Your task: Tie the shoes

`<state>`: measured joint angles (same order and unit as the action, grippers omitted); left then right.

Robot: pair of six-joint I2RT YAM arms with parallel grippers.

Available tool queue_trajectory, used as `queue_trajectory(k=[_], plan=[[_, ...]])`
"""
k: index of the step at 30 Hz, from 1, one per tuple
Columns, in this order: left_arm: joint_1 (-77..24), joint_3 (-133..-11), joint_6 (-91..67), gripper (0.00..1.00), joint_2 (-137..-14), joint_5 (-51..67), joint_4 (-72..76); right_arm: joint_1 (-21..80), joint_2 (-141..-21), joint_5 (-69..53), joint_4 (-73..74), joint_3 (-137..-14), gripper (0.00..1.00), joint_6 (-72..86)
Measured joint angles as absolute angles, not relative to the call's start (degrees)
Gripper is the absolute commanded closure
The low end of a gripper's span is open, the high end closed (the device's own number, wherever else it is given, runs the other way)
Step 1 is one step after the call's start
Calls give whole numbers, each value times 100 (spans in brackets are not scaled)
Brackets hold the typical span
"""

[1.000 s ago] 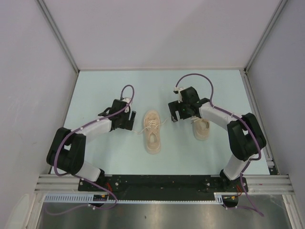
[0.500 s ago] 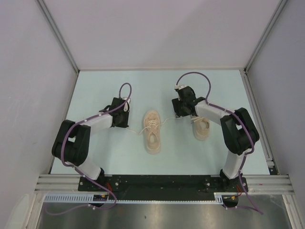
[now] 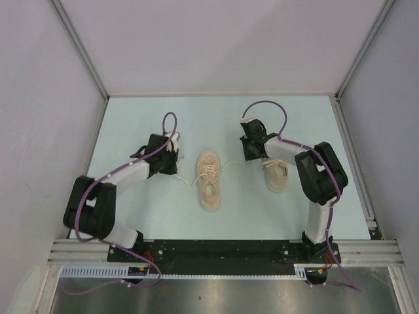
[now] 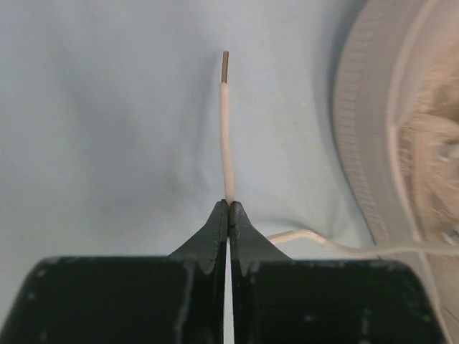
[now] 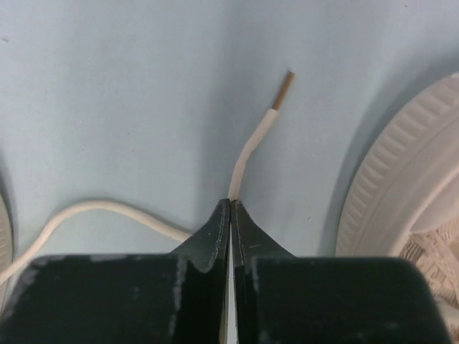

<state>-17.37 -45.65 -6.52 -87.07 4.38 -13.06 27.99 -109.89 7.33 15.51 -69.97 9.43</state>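
- Left wrist view: the left gripper (image 4: 228,204) has its jaws pressed together on a thin off-white lace (image 4: 226,136). The brown-tipped end sticks straight out past the fingertips, over the pale blue table (image 4: 107,129).
- Behind the fingers the same lace trails off right toward the pale sole of the middle shoe (image 4: 366,143).
- Right wrist view: the right gripper (image 5: 230,203) is likewise clamped on the other lace end (image 5: 251,147) — its tip bends up and right, near the ribbed sole of the second shoe (image 5: 387,186).
- Top view: both beige shoes lie near the table's centre — the middle shoe between the two grippers, the second shoe toward the right edge, partly under the right arm.
- A lace runs from the middle shoe out to each gripper.
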Motion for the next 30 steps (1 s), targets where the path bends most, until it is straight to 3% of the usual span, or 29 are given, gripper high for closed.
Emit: queue_trajectory(k=[12, 20, 26, 30], plan=[[-1594, -4405, 213, 100, -5273, 1778, -1079, 2340, -10333, -1719, 1009, -7258, 100, 1494], [-1592, -3581, 1000, 100, -3483, 3138, -1256, 3494, -10385, -3605, 510, -8423, 100, 2220], [-1594, -3269, 2115, 100, -2263, 4447, -1883, 4390, -10816, -4261, 379, -8799, 100, 2585], [-1594, -3271, 2956, 100, -2139, 4849, -2598, 4698, -11347, -4464, 248, -8816, 100, 2821]])
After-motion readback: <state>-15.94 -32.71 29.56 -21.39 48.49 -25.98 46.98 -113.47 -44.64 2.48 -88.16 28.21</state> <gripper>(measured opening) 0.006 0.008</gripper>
